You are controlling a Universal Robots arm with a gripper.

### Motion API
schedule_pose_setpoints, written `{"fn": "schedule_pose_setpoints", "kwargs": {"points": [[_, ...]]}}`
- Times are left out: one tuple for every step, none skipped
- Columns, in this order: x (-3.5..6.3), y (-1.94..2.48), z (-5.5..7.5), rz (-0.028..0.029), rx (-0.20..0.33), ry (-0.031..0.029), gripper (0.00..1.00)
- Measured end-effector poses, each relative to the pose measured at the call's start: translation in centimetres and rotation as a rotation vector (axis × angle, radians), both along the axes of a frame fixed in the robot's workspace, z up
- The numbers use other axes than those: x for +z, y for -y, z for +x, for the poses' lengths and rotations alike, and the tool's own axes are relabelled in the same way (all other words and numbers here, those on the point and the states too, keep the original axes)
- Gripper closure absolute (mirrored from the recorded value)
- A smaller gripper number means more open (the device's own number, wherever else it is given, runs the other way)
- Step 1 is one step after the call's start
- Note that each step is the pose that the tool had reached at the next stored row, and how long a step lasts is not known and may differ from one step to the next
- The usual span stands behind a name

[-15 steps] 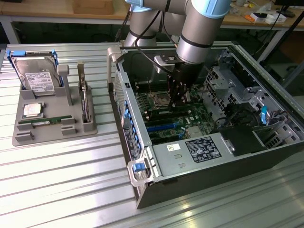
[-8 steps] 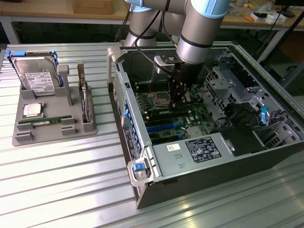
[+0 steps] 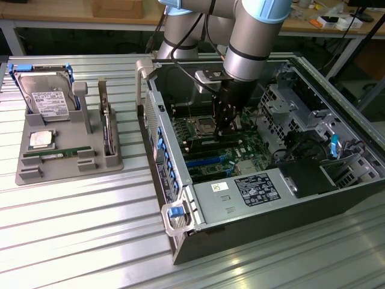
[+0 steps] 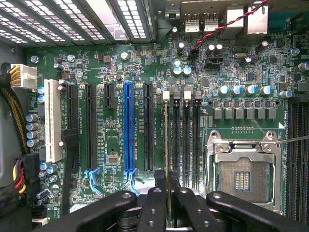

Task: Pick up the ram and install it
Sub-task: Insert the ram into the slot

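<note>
Now my gripper [image 4: 167, 195] is closed on the ram [image 4: 167, 145], one black finger [image 4: 153, 205] on each face of the thin board. In the wrist view I see the ram edge-on, as a narrow line running away from my fingertips over the green motherboard [image 4: 111, 72]. It lies along the outermost of the black memory slots [image 4: 186, 135], the one nearest the expansion slots, and its far end reaches that slot's white latch [image 4: 166, 95]. I cannot tell whether its lower edge touches the slot.

Just beside those memory slots sits the open processor socket [image 4: 241, 174] in its metal frame. On the other side stand a black expansion slot [image 4: 148, 125], then a blue expansion slot [image 4: 128, 125], and farther off a white slot [image 4: 52, 125].

In the exterior view my gripper [image 3: 225, 129] reaches down into the open computer case [image 3: 240, 223], which lies on its side on the ribbed metal table [image 3: 78, 229]. Well apart, on the exterior view's left, a grey parts tray [image 3: 66, 162] holds a hard drive [image 3: 45, 96], a square silver processor chip [image 3: 41, 139], an upright card with a metal bracket [image 3: 107, 132] and a narrow green board [image 3: 53, 154] lying flat.
</note>
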State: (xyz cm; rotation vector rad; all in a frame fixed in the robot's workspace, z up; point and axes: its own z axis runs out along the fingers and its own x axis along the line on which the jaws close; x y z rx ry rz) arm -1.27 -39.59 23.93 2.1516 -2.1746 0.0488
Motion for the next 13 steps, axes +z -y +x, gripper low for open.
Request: {"fn": "schedule_pose_setpoints", "kwargs": {"points": [[0.0, 0.0, -0.05, 0.0, 0.0, -0.0001, 0.87], [0.0, 0.0, -0.17, -0.0001, 0.0, 0.0, 0.87], [0.01, 0.0, -0.34, -0.0001, 0.0, -0.0001, 0.87], [0.0, 0.01, -0.48, -0.0001, 0.0, -0.0001, 0.87], [0.0, 0.01, -0.48, -0.0001, 0.0, 0.0, 0.87], [0.0, 0.01, -0.48, -0.0001, 0.0, 0.0, 0.87], [0.0, 0.01, -0.48, 0.0, 0.0, 0.0, 0.87], [0.0, 0.01, -0.48, -0.0001, 0.0, 0.0, 0.87], [0.0, 0.01, -0.48, 0.0, 0.0, 0.0, 0.87], [0.0, 0.01, -0.48, 0.0, 0.0, 0.0, 0.87], [0.0, 0.01, -0.48, -0.0001, 0.0, 0.0, 0.87], [0.0, 0.01, -0.48, 0.0, 0.0, 0.0, 0.87], [0.0, 0.01, -0.48, -0.0001, 0.0, 0.0, 0.87]]}}
